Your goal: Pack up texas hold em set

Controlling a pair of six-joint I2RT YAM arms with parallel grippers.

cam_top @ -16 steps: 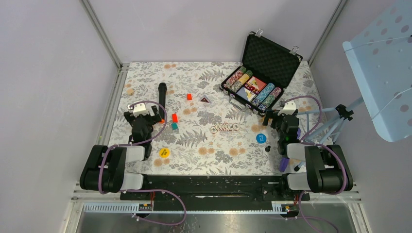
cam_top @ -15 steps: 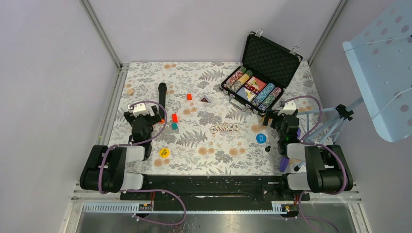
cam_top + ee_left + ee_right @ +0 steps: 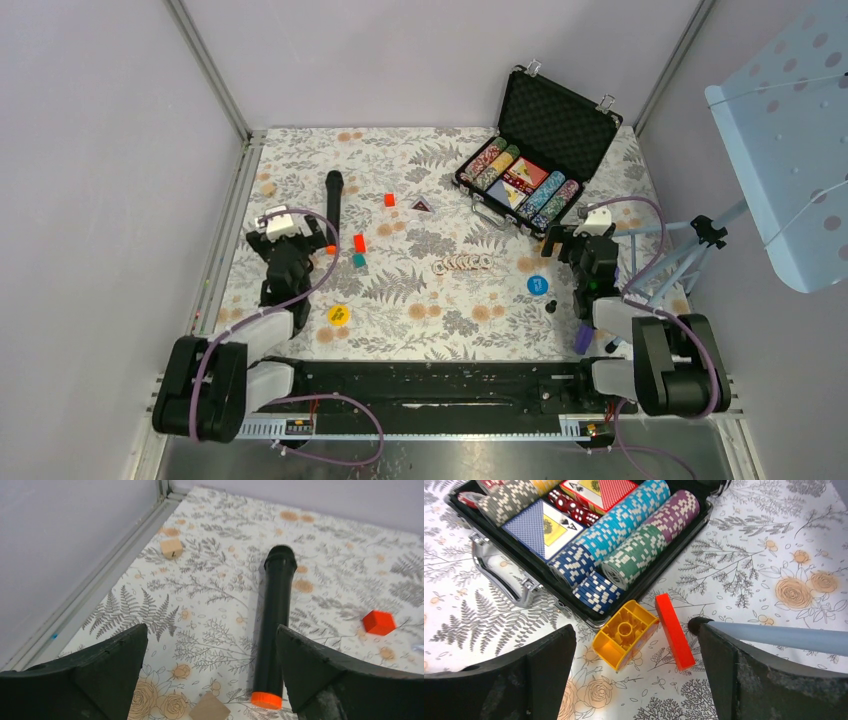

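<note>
Two buttons lay toward the near edge of the table (image 3: 420, 335): one yellow button (image 3: 339, 314) left of centre and one blue button (image 3: 537, 284) toward the right.

Just beyond them hovered the two grippers. The left gripper (image 3: 211, 630) was spread wide and held nothing. The orange end of the one black microphone (image 3: 274, 620) lay on the table just inside its right finger, with no contact visible. One wooden cube (image 3: 209, 709) sat beside that orange end, and a second wooden cube (image 3: 171, 547) lay farther off by the left edge. The right gripper (image 3: 636, 630) was also spread wide and empty, above one yellow brick (image 3: 625, 633) and one flat red block (image 3: 673, 630) lying side by side.

Between the arms, one short row of loose chips (image 3: 462, 263) lay mid-table, too small to count. To its left sat one teal block (image 3: 358, 259), one red block (image 3: 359, 242) just behind it, and one orange-red block (image 3: 390, 199) farther back.

The single black case (image 3: 555, 115) stood open in the far right corner, lid raised. It held four rows of packed chips (image 3: 634, 535), two on each side of a blue-backed deck (image 3: 544, 527) and a red-backed deck (image 3: 599, 490), with red dice (image 3: 571, 507) between the decks.
</note>
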